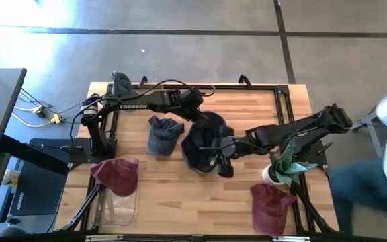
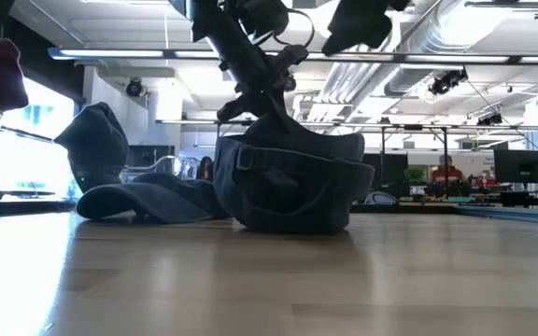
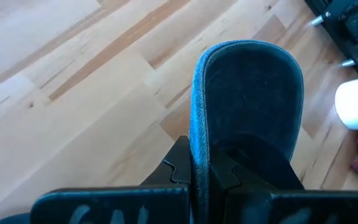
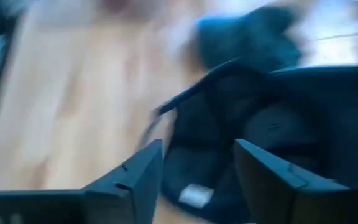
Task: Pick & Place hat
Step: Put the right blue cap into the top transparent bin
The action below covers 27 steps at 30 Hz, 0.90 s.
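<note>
At the table's centre the left gripper (image 1: 203, 121) is clamped on the brim of the dark blue hat (image 1: 205, 142), seemingly steadying it from twelve o'clock, while the right gripper (image 1: 222, 156), fingers apart, noses in from three o'clock toward its back.

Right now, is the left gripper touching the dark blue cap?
Touching. The left wrist view shows the left gripper shut on the brim of the dark blue cap, no gap visible.
</note>
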Available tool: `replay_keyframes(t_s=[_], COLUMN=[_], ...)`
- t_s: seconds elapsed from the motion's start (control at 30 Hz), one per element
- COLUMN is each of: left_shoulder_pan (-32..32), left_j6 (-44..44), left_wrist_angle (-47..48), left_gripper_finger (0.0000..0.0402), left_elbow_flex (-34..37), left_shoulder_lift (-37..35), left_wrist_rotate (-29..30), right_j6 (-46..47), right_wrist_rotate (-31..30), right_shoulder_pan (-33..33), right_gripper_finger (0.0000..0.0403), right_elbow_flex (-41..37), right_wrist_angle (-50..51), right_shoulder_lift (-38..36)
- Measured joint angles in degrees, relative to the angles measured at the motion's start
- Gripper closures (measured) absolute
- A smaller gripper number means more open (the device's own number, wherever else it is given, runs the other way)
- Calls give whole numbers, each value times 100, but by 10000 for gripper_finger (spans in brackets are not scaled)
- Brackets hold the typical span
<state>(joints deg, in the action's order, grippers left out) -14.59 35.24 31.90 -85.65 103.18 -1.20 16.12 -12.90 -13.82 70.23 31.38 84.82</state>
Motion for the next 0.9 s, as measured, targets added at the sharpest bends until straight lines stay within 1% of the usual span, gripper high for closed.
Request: replay_keyframes(t_s=[0.07,0.13,0.23,0.3,0.33,0.43,0.5,0.57,0.63,0.7,0.9], left_shoulder_pan=[-1,-2,-2,-2,-2,-2,-2,35,39,41,162], left_j6=[77,106,151,201,218,248,249,249,255,281,390], left_wrist_angle=[2,2,8,8,8,14,65,37,46,22,0], left_gripper_finger=[401,401,401,401,401,401,401,401,401,401,401], left_elbow_flex=[0,0,0,0,0,0,4,2,7,6,2], left_shoulder_lift=[0,0,0,0,0,-20,-89,-101,-90,-90,-157], left_wrist_rotate=[-68,-125,-125,-120,-121,-151,-186,-206,-249,-425,-596], right_j6=[242,328,299,146,44,-53,-59,-71,-52,121,1144], right_wrist_rotate=[-628,-1022,-1108,-927,-868,-864,-819,-965,-1381,-1884,-3092], right_shoulder_pan=[-46,-79,-54,44,93,272,399,475,504,498,504], right_gripper_finger=[247,286,350,387,394,385,388,398,399,395,399], right_elbow_flex=[-250,-663,-1400,-1785,-1928,-2099,-2012,-1828,-1661,-1517,-1394], right_wrist_angle=[-249,-760,-1976,-2896,-3359,-4208,-4376,-4410,-4401,-4402,-4481], right_shoulder_lift=[-33,37,291,534,679,1221,1612,1971,2307,2543,2760])
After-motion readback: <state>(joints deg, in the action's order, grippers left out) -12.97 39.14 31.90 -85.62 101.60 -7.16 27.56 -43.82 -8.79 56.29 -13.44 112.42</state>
